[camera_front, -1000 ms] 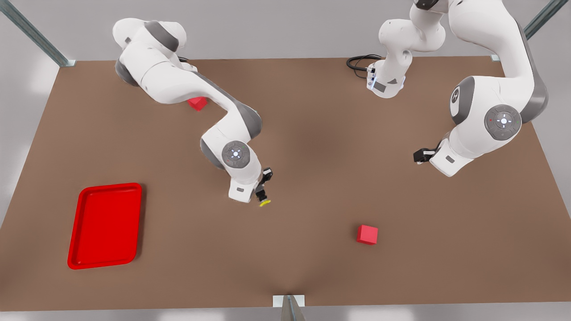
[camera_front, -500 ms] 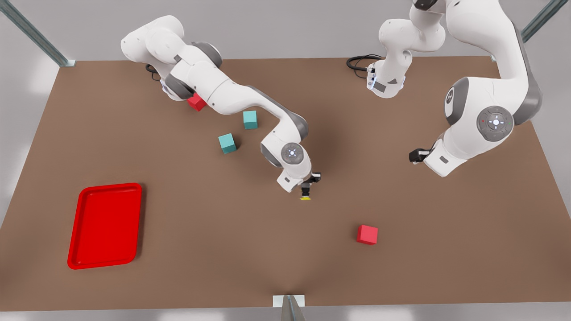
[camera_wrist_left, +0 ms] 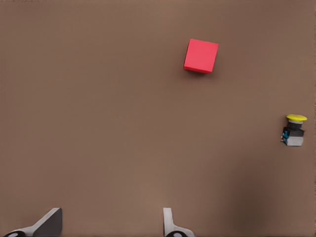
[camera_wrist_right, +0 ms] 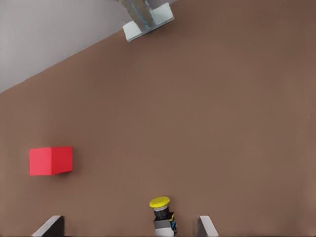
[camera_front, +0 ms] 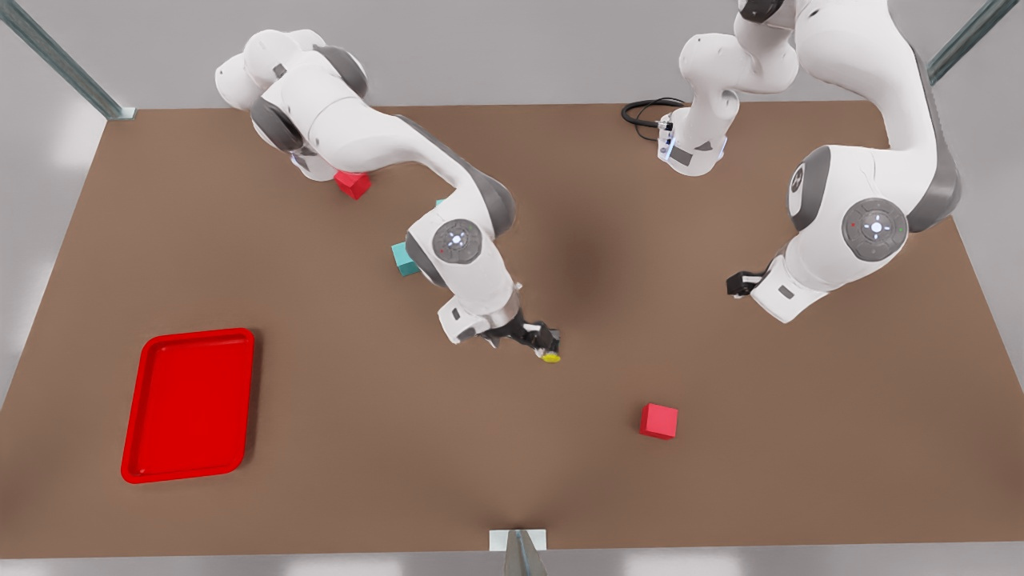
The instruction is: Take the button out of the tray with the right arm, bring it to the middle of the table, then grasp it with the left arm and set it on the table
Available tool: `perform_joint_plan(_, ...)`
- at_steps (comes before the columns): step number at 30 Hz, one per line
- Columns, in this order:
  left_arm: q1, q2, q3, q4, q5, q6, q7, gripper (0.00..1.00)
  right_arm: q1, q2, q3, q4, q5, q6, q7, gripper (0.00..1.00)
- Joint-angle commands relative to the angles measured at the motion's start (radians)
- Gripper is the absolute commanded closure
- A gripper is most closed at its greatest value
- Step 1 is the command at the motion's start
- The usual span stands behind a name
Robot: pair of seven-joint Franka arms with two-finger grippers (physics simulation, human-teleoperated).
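The button (camera_front: 550, 356), a tiny dark body with a yellow cap, is at the middle of the table (camera_front: 720, 480). My right gripper (camera_front: 546, 346) leans over it. In the right wrist view the button (camera_wrist_right: 162, 213) sits between the fingertips (camera_wrist_right: 50, 224) of the right gripper (camera_wrist_right: 128, 228); they stand wide apart, open, and touch neither side of it. My left gripper (camera_front: 734, 282) waits open toward the front view's right, well away from the button (camera_wrist_left: 295, 131), and its own camera shows the left gripper (camera_wrist_left: 108, 224) with nothing in it. The red tray (camera_front: 198, 334) lies empty at the front view's left.
One red cube (camera_front: 658, 420) sits right of the button, toward the front edge. Another red cube (camera_front: 352, 184) lies by the right arm's base. A teal cube (camera_front: 402, 260) peeks from behind the right arm. A black cable (camera_front: 640, 112) coils at the back.
The right arm carried the button from left of centre to the table's middle, then swung its wrist over and tilted the gripper. The left gripper crept a little toward the middle.
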Motion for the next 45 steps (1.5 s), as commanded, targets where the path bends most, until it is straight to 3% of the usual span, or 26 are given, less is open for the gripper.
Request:
perform_joint_plan(1,-0.091,0.096,-0.002,0.084,-0.058,0.002,-0.627,0.0,-0.081,-0.144,-0.014,-0.048,-0.007,-0.366,-0.545,0.0)
perform_joint_plan(3,-0.224,0.295,-0.002,0.21,-0.161,0.161,-1.052,0.0,-0.326,-0.548,-0.011,-0.506,0.007,-0.374,-0.877,0.0)
perform_joint_plan(4,-0.284,0.387,-0.002,0.209,-0.174,0.349,-1.209,0.0,-0.352,-0.657,-0.007,-0.619,0.018,-0.377,-0.893,0.0)
perform_joint_plan(6,-0.381,0.499,-0.002,0.194,-0.234,0.57,-1.249,0.0,-0.349,-0.65,-0.007,-0.565,0.018,-0.427,-0.898,0.0)
perform_joint_plan(9,-0.429,0.46,-0.002,-0.07,-0.138,0.906,-1.199,0.0,-0.333,-0.65,-0.007,-0.502,0.021,-0.492,-0.89,0.0)
perform_joint_plan(11,-0.438,0.389,-0.002,-0.187,-0.125,0.953,-0.912,0.0,-0.325,-0.637,-0.006,-0.493,0.052,-0.553,-0.89,0.0)
perform_joint_plan(14,-0.452,0.433,0.0,-0.184,-0.125,1.038,-0.97,0.0,-0.305,-0.611,-0.006,-0.469,0.055,-0.548,-0.894,0.0)
perform_joint_plan(24,-0.445,0.506,0.004,-0.181,0.074,1.102,-0.974,0.0,-0.345,-0.585,-0.017,-0.47,0.027,-0.599,-0.887,0.0)
perform_joint_plan(28,-0.436,0.504,0.004,-0.182,0.079,1.049,-0.722,0.0,-0.313,-0.587,-0.007,-0.469,0.03,-0.677,-0.891,0.0)
perform_joint_plan(30,-0.436,0.496,0.003,-0.182,0.079,0.952,-0.536,0.0,-0.3,-0.587,-0.009,-0.467,-0.065,-0.702,-0.894,0.0)
perform_joint_plan(41,-0.435,0.501,-0.025,-0.181,0.066,0.924,-0.508,0.01,-0.296,-0.587,-0.011,-0.46,-0.022,-0.713,-0.891,0.0)
perform_joint_plan(42,-0.435,0.501,-0.025,-0.181,0.066,0.924,-0.51,0.2,-0.294,-0.587,-0.012,-0.46,-0.022,-0.714,-0.89,0.0)
perform_joint_plan(43,-0.435,0.504,-0.025,-0.181,0.066,0.924,-0.51,0.31,-0.296,-0.587,-0.012,-0.46,-0.024,-0.714,-0.891,0.0)
perform_joint_plan(45,-0.433,0.509,-0.025,-0.181,0.066,0.924,-0.51,0.36,-0.296,-0.587,-0.012,-0.46,-0.024,-0.714,-0.891,0.0)
